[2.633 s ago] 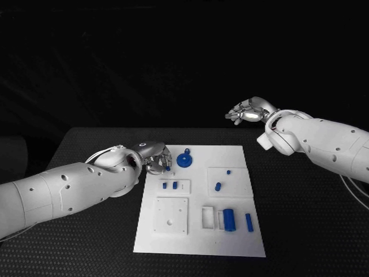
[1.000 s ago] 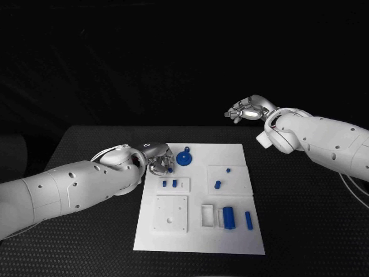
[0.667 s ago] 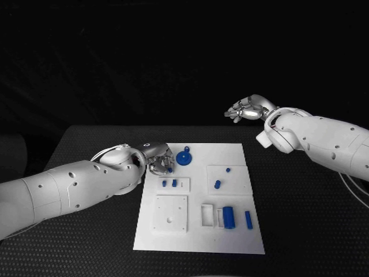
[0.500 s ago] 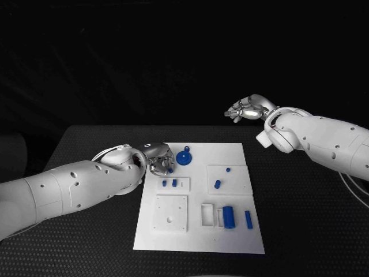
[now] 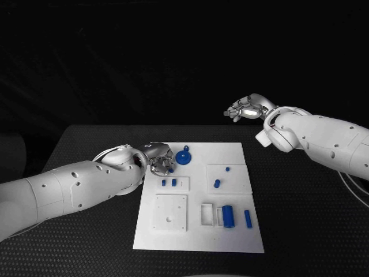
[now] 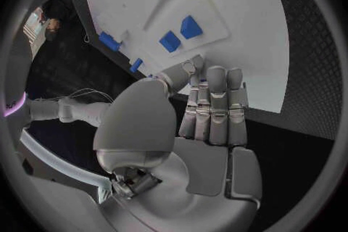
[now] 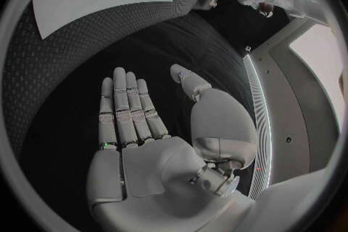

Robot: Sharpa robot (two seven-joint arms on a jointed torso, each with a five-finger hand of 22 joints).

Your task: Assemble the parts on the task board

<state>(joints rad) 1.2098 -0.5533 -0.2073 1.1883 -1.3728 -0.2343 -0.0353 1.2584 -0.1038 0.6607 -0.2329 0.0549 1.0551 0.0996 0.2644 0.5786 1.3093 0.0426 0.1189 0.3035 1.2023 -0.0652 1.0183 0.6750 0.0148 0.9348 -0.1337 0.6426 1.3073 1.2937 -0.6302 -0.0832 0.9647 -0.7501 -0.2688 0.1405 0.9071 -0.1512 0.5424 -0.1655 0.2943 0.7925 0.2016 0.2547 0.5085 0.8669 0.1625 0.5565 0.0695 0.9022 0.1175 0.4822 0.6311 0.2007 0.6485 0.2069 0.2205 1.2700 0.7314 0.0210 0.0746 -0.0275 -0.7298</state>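
The white task board lies in the middle of the table. A round blue part sits near its far left corner. My left hand hovers at the board's left edge, right beside that round part, and holds a small blue peg. In the left wrist view its fingers lie straight, side by side, over the board near two small blue parts in a raised white block. My right hand is raised beyond the table's far right, its palm flat with fingers close together, empty.
On the board's near half lie a white square plate, a white frame, a thick blue block and a thin blue bar. Two small blue pieces sit on a raised plate at mid right.
My left hand has crept slightly nearer the board's edge and the round blue part. The right hand has stayed raised in the same place.
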